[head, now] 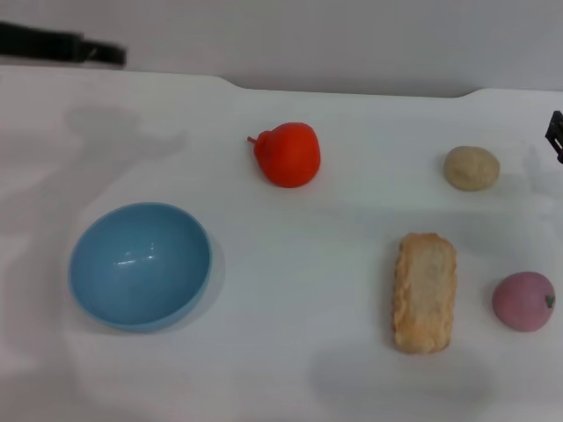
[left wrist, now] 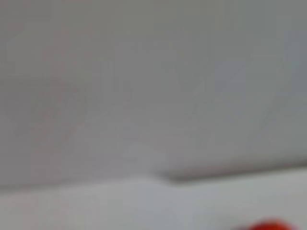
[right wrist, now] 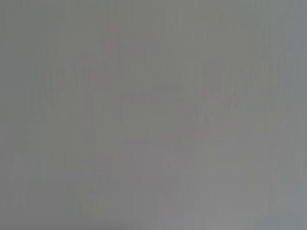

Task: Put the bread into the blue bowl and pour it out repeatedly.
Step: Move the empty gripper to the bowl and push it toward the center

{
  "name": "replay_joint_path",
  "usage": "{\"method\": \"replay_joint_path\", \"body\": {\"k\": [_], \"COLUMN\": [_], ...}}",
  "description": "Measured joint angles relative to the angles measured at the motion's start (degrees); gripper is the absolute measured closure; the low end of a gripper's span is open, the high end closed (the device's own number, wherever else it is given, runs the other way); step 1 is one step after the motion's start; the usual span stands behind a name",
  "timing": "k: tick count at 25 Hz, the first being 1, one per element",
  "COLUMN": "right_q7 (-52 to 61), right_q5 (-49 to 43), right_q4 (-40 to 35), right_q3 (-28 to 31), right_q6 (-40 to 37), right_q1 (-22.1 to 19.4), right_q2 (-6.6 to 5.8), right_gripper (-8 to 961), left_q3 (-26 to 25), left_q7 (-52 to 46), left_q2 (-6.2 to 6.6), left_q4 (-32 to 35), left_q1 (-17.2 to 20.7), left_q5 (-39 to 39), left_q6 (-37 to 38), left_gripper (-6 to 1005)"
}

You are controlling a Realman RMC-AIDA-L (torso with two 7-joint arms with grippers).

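Task looks not yet begun, judging by how things lie: the blue bowl [head: 140, 265] sits upright and has nothing in it, and the bread [head: 425, 291] lies flat on the table [head: 290, 369], well apart from the bowl, off to the bowl's right w/ bare tabletop between them. So every step is left: pick up the bread, carry it over to the bowl, drop it in, then tip the bowl to pour it out, and repeat. Going left to right w/ the bowl as the landmark: a dark bit of the left arm [head: 62, 46] shows beyond the bowl, far back over the table's far edge, nowhere near anything; whether its gripper is apart or together can't be told. Right of the bowl and farther back is a red pear-shaped fruit [head: 288, 154], which also peeks in as a red smear [left wrist: 268, 225] in the left wrist view. Further right comes the bread, long axis running front to back, crusty edge toward the bowl side. Beyond it, back-right, is a small beige ball [head: 471, 167]; nearer the front, just beside the bread on the side away from the bowl, is a pink round fruit [head: 524, 301]. At the far right edge, a sliver of the right arm [head: 556, 134] pokes in; its gripper state can't be told. Right wrist view shows only plain grey. The left arm is moving and the right one is nearly still, both clear of the bread and bowl.
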Motion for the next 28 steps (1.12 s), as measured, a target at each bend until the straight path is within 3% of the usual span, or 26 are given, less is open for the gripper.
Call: {"method": "replay_joint_path", "body": {"k": [4, 8, 10, 11, 16, 22, 28], "right_q7": [0.0, 0.0, 0.0, 0.0, -0.1, -0.1, -0.1], "right_q5": [0.0, 0.0, -0.1, -0.1, -0.2, -1.4, -1.5], "right_q4": [-0.1, -0.2, -0.2, -0.2, -0.1, 0.1, 0.1], "right_q3": [0.0, 0.0, 0.0, 0.0, -0.1, -0.1, -0.1], "right_q6": [0.0, 0.0, 0.0, 0.0, 0.0, 0.0, 0.0], "right_q1": [0.0, -0.2, -0.2, -0.2, 0.0, -0.3, -0.5], "right_q2": [-0.03, -0.05, -0.05, -0.05, -0.05, 0.0, 0.04], "right_gripper": [259, 259, 259, 259, 260, 260, 259], "left_q3": [-1.2, -0.2, 2.3, 6.6, 11.3, 11.3, 11.6], "left_q7": [-5.5, -6.1, -5.9, -6.9, -9.8, -11.1, -11.9], "left_q2": [-1.08, -3.56, -4.77, -5.28, -5.49, -5.72, -5.86], "left_q4": [6.4, 9.1, 9.7, 9.9, 10.1, 9.0, 1.7], "left_q1": [-1.1, -3.0, -3.6, -3.8, -3.5, -3.8, -5.1], "left_q5": [13.1, 22.0, 25.9, 28.4, 29.0, 28.9, 28.6], "left_q6": [12.5, 22.9, 26.2, 27.9, 29.0, 29.6, 26.3], "left_gripper": [125, 125, 126, 126, 126, 126, 126]}}
